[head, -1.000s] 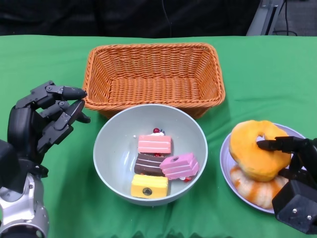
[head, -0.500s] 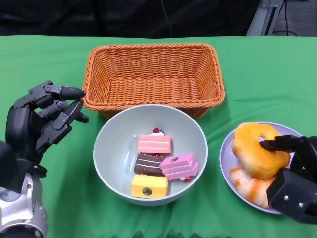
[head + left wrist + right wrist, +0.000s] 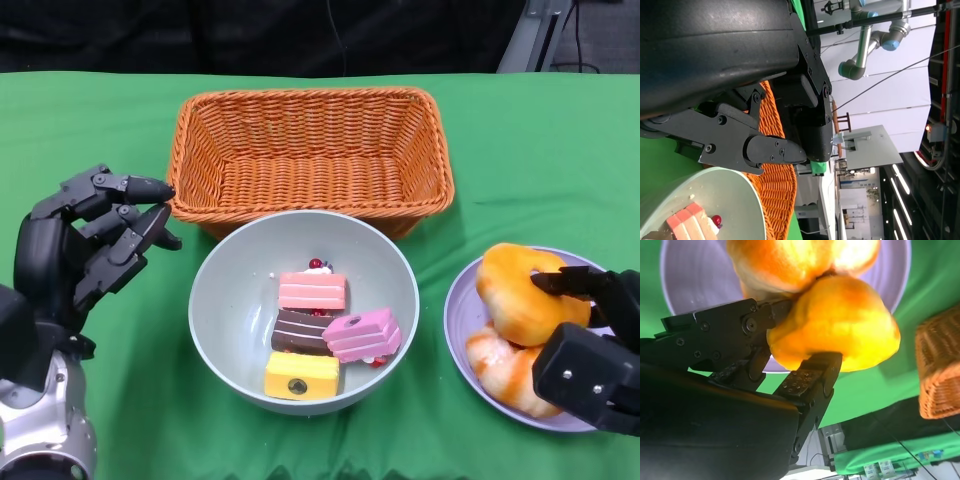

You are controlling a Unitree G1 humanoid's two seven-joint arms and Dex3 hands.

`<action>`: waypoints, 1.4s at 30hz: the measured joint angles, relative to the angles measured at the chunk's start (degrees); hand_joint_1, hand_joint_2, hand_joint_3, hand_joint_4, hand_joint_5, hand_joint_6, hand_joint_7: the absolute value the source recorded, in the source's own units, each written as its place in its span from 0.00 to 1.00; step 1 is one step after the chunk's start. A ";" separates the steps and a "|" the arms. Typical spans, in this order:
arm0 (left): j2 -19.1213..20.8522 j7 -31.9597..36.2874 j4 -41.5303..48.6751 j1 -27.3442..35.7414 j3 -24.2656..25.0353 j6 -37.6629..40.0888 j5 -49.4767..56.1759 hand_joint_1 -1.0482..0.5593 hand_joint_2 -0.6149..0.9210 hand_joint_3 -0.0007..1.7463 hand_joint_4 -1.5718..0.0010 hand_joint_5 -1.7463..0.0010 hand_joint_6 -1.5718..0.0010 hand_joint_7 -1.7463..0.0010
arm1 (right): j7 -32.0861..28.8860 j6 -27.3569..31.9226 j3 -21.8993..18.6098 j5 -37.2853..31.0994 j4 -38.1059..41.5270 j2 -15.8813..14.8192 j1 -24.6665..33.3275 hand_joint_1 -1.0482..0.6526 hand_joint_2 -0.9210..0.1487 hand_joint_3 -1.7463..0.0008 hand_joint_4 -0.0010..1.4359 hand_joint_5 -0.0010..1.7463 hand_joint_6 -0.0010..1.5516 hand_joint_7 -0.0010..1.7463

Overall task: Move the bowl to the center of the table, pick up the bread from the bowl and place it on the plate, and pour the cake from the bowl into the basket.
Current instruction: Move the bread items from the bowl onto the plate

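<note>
At lower right, the right hand (image 3: 590, 350) opened around the bread (image 3: 525, 295) on the plate (image 3: 462, 310). The left hand (image 3: 85, 250), fingers closed and empty, waited left of the bowl (image 3: 225, 300), nearer the cakes (image 3: 320, 335).

Green-covered table (image 3: 520, 140), dark backdrop behind, grey robot arm (image 3: 865, 47) beyond.

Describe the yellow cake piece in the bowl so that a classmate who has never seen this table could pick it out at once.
Start at the orange wicker basket on the green cloth, then drop to the grey bowl just in front of it. Four cake pieces lie inside; the yellow cake piece is the one nearest the robot, below the brown cake piece. It alone is yellow, with a dark dot on its face.
</note>
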 measured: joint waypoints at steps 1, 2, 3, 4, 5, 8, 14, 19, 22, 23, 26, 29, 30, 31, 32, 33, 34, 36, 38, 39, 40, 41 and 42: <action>0.00 0.00 0.08 -0.01 0.01 0.00 0.00 0.50 1.00 0.14 0.45 0.23 0.39 0.54 | 0.11 0.83 0.36 -0.64 -0.54 -0.04 0.15 0.50 0.00 0.98 0.44 0.00 0.38 0.00; 0.00 0.00 0.15 -0.03 0.02 0.00 0.00 0.50 1.00 0.14 0.45 0.23 0.39 0.54 | 0.20 1.45 0.60 -0.99 -1.09 -0.05 0.40 0.50 0.00 0.98 0.43 0.00 0.37 0.00; 0.00 0.01 0.23 -0.04 0.02 0.00 0.04 0.50 1.00 0.14 0.45 0.23 0.39 0.54 | 0.42 2.00 0.71 -1.25 -1.72 -0.06 0.68 0.49 0.00 0.98 0.40 0.00 0.35 0.00; 0.01 0.01 0.30 -0.04 0.01 0.00 0.05 0.50 1.00 0.14 0.45 0.24 0.39 0.54 | 0.79 2.57 0.81 -1.51 -2.31 -0.07 0.90 0.48 0.00 0.98 0.39 0.00 0.34 0.00; 0.00 0.01 0.33 -0.05 0.01 0.00 0.05 0.50 1.00 0.14 0.45 0.23 0.39 0.54 | 1.46 3.25 0.89 -1.60 -2.79 -0.09 1.04 0.47 0.00 0.98 0.38 0.00 0.33 0.00; 0.00 0.00 0.34 -0.06 0.02 0.00 0.03 0.51 1.00 0.14 0.45 0.23 0.38 0.54 | 4.37 5.62 1.12 -1.71 -4.81 -0.31 1.17 0.46 0.00 0.98 0.35 0.00 0.30 0.00; 0.01 0.14 0.49 -0.07 -0.03 -0.20 0.63 0.50 1.00 0.14 0.45 0.23 0.39 0.54 | 10.35 10.10 1.73 -1.85 -8.58 -1.33 1.28 0.44 0.00 0.98 0.28 0.00 0.27 0.00; 0.00 0.13 0.49 -0.07 0.04 -0.19 0.61 0.51 1.00 0.14 0.46 0.23 0.39 0.53 | 11.61 11.24 1.93 -1.99 -11.08 -1.89 1.52 0.43 0.00 0.99 0.21 0.00 0.25 0.00; 0.01 0.14 0.49 -0.07 0.02 -0.20 0.79 0.50 1.00 0.14 0.46 0.23 0.39 0.53 | 11.97 11.61 2.12 -2.58 -12.45 -2.08 1.77 0.43 0.00 0.99 0.18 0.00 0.23 0.00; 0.01 0.14 0.50 -0.07 0.02 -0.20 0.85 0.50 1.00 0.14 0.46 0.23 0.39 0.53 | 11.96 11.56 2.19 -2.77 -12.97 -2.09 2.00 0.43 0.00 0.99 0.16 0.00 0.22 0.00; 0.01 0.12 0.50 -0.08 0.03 -0.19 0.86 0.50 1.00 0.14 0.46 0.23 0.39 0.53 | 11.76 10.96 2.33 -3.05 -13.77 -2.09 2.75 0.43 0.00 0.99 0.14 0.00 0.21 0.00; 0.01 0.02 0.50 -0.09 0.10 -0.19 0.72 0.50 1.00 0.14 0.46 0.23 0.39 0.53 | 11.22 10.86 2.37 -3.13 -14.86 -2.09 3.78 0.42 0.00 0.99 0.11 0.00 0.18 0.00; 0.01 0.02 0.50 -0.09 0.11 -0.19 0.71 0.50 1.00 0.14 0.46 0.23 0.39 0.53 | 11.15 10.86 2.36 -3.14 -15.50 -2.09 4.03 0.42 0.00 0.98 0.11 0.00 0.17 0.00; 0.01 0.00 0.50 -0.09 0.10 -0.19 0.70 0.50 1.00 0.14 0.46 0.23 0.39 0.53 | 11.06 10.85 2.35 -3.13 -16.15 -2.09 4.21 0.40 0.00 0.98 0.11 0.00 0.16 0.00; 0.01 -0.02 0.50 -0.09 0.11 -0.19 0.67 0.50 1.00 0.14 0.46 0.23 0.39 0.53 | 11.05 10.84 2.29 -3.11 -16.85 -2.09 4.41 0.38 0.00 0.98 0.10 0.00 0.16 0.00; 0.01 -0.03 0.50 -0.10 0.12 -0.19 0.65 0.51 1.00 0.14 0.46 0.23 0.39 0.53 | 11.05 10.83 2.19 -2.96 -17.66 -2.09 4.62 0.37 0.00 0.98 0.10 0.00 0.15 0.00; 0.01 -0.02 0.50 -0.10 0.12 -0.19 0.65 0.51 1.00 0.14 0.45 0.23 0.38 0.53 | 11.11 10.85 2.03 -2.67 -18.45 -2.08 4.78 0.36 0.00 0.97 0.10 0.00 0.15 0.00; 0.01 -0.02 0.50 -0.10 0.12 -0.13 0.60 0.52 1.00 0.14 0.46 0.23 0.38 0.53 | 11.44 11.01 1.55 -1.89 -19.85 -2.07 4.94 0.35 0.00 0.97 0.10 0.00 0.15 0.01; 0.01 -0.06 0.49 -0.10 0.13 0.05 0.46 0.52 1.00 0.15 0.46 0.23 0.38 0.53 | 11.89 11.21 1.20 -1.54 -20.70 -2.07 4.93 0.35 0.00 0.98 0.11 0.01 0.16 0.01; 0.01 -0.13 0.49 -0.10 0.13 0.19 0.25 0.52 1.00 0.15 0.46 0.23 0.38 0.54 | 12.19 11.50 1.13 -1.47 -20.81 -2.07 4.93 0.35 0.00 0.98 0.11 0.01 0.16 0.01; 0.01 -0.26 0.49 -0.10 0.16 0.26 -0.02 0.53 1.00 0.15 0.46 0.23 0.38 0.54 | 12.57 11.85 1.11 -1.41 -20.82 -2.07 4.93 0.35 0.00 0.98 0.10 0.00 0.16 0.01; 0.01 -0.52 0.50 -0.10 0.19 0.28 -0.17 0.52 1.00 0.15 0.46 0.23 0.39 0.54 | 13.05 12.18 1.09 -1.37 -20.83 -2.07 4.93 0.35 0.00 0.98 0.10 0.00 0.17 0.01; 0.01 -0.52 0.50 -0.10 0.20 0.29 -0.40 0.52 1.00 0.15 0.46 0.23 0.39 0.54 | 13.46 12.48 1.08 -1.30 -20.86 -2.07 4.93 0.35 0.00 0.97 0.10 0.00 0.17 0.01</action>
